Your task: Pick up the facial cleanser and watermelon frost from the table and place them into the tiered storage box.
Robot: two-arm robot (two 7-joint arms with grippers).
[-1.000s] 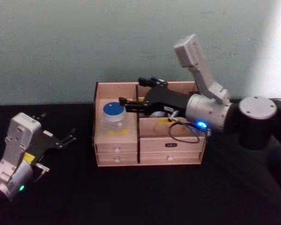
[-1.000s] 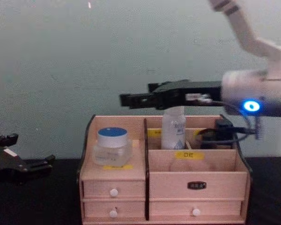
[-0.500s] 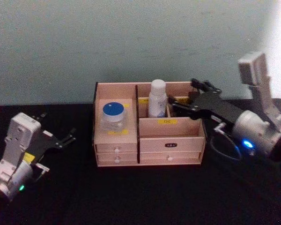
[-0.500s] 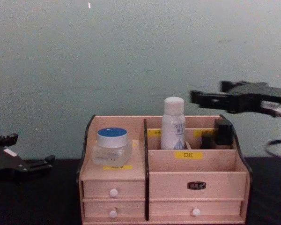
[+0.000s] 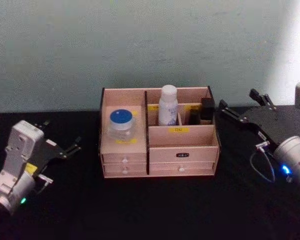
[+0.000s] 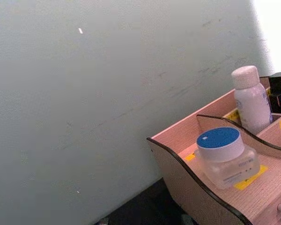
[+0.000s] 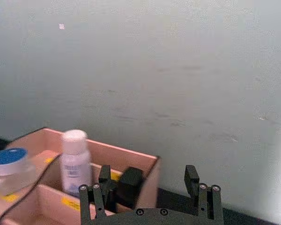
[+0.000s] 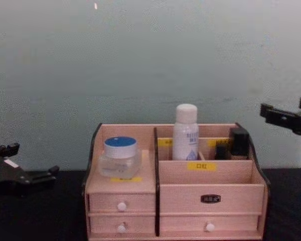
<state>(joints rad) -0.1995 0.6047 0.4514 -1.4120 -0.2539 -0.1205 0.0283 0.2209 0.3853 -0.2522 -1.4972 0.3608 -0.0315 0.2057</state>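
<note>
The right tool (image 5: 242,107) hangs with its black fingers spread apart and nothing between them, just to the right of the tiered storage box (image 5: 182,147), a light wooden desktop organizer with dark edges, yellow labels and small white-knobbed drawers that stands on the black bench (image 5: 140,205). To this tool's left, in the box's rear compartment, the white plastic bottle with a rounded white cap (image 5: 167,106) stands upright; nearer the tool, in the rear right corner, sits a small black container (image 5: 206,109). Farther left, in the box's left compartment, a clear squat jar with a blue lid (image 5: 122,123) rests on a yellow label. The left tool (image 5: 65,145) sits well to the left of the box, low over the bench, its dark fingers apart and empty, pointing toward the box.
</note>
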